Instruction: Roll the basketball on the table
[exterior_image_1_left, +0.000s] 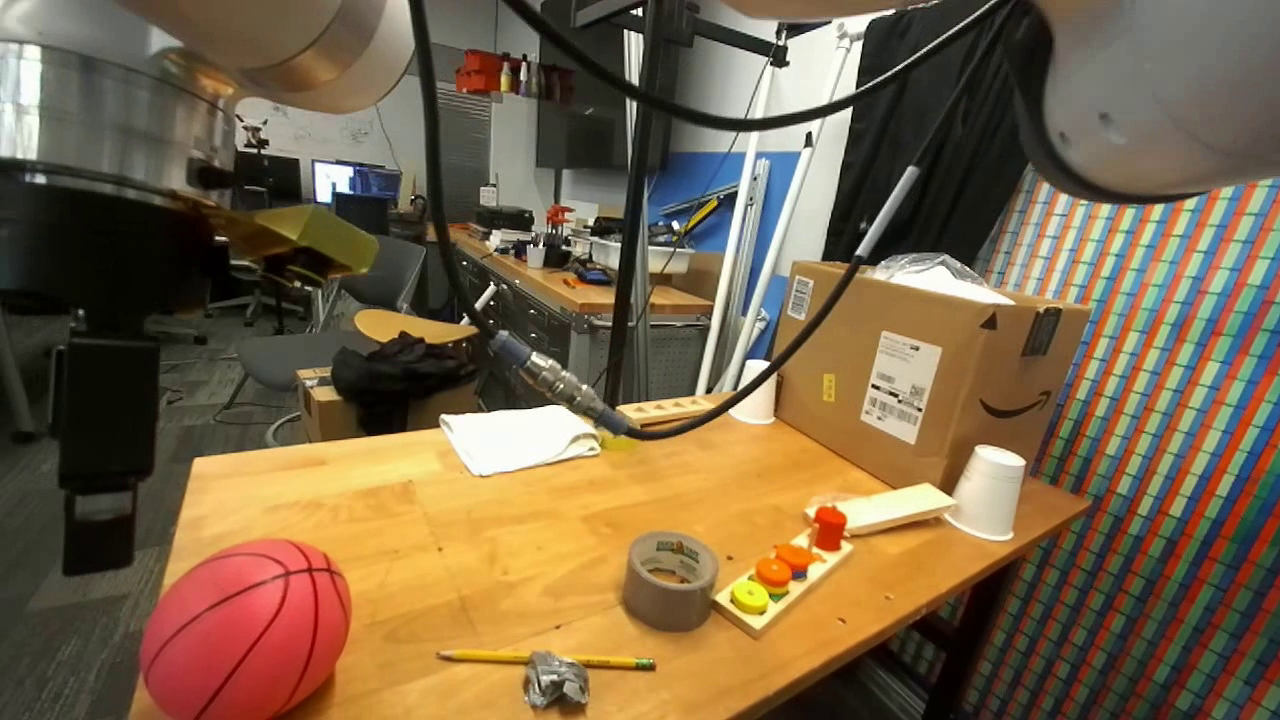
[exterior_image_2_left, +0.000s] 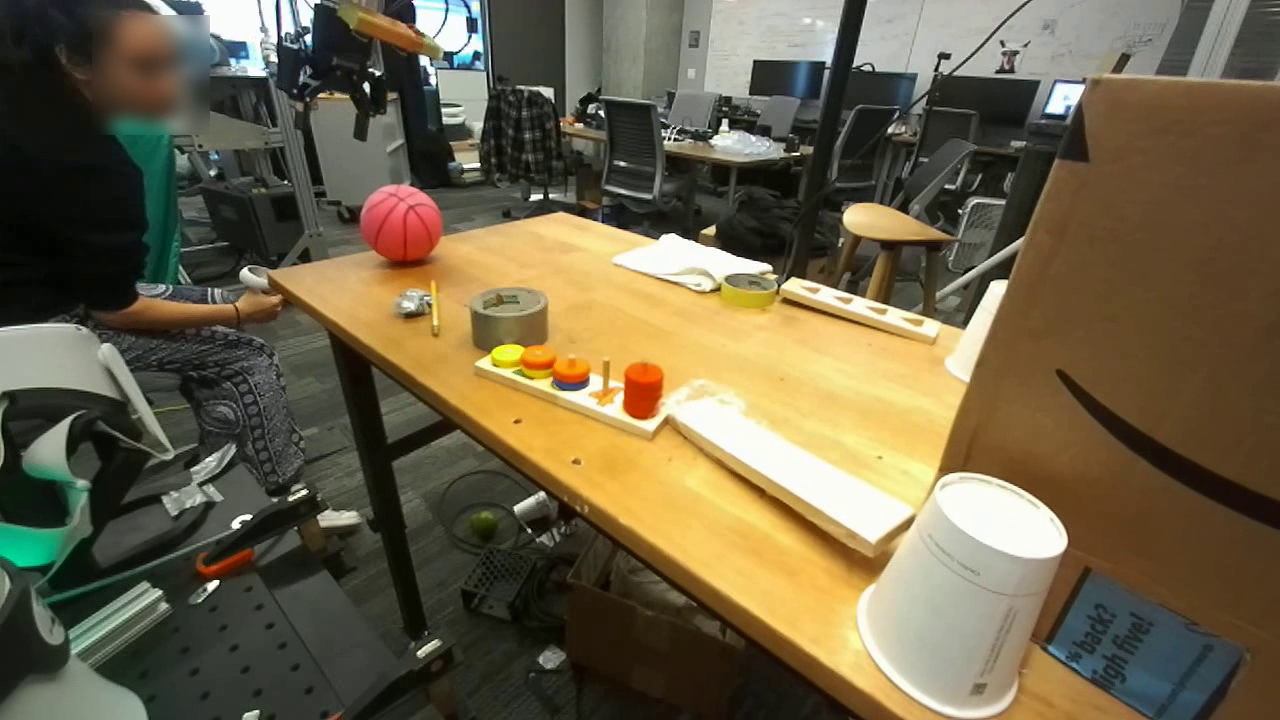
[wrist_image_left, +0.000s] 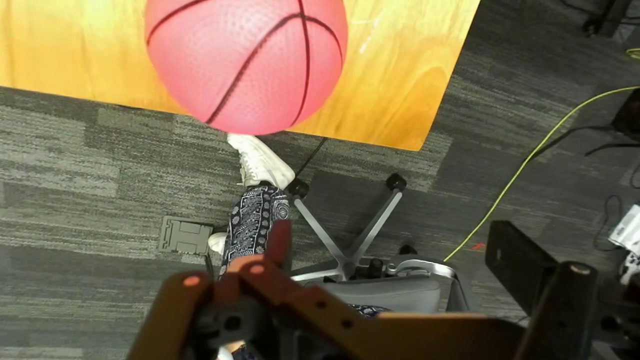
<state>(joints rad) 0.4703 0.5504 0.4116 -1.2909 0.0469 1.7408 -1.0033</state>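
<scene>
The pink basketball (exterior_image_1_left: 250, 630) with black lines rests near one end of the wooden table (exterior_image_1_left: 400, 520). It also shows in an exterior view (exterior_image_2_left: 400, 223) near the table's corner, and at the top of the wrist view (wrist_image_left: 245, 65), partly cut off. My gripper (wrist_image_left: 390, 237) is open, with its fingers wide apart and nothing between them. In the wrist view the fingers appear over the floor and a chair, past the table edge. In both exterior views the gripper (exterior_image_1_left: 100, 520) (exterior_image_2_left: 338, 100) hangs higher than the ball, to its left and apart from it.
Crumpled foil (exterior_image_1_left: 556, 680), a pencil (exterior_image_1_left: 480, 657), grey tape (exterior_image_1_left: 671, 605) and a peg toy (exterior_image_1_left: 785, 590) lie on the table. A white cloth (exterior_image_1_left: 520, 438), cups (exterior_image_2_left: 965, 590) and a cardboard box (exterior_image_1_left: 920, 370) stand farther along. A seated person (exterior_image_2_left: 70, 200) is beside the ball's end.
</scene>
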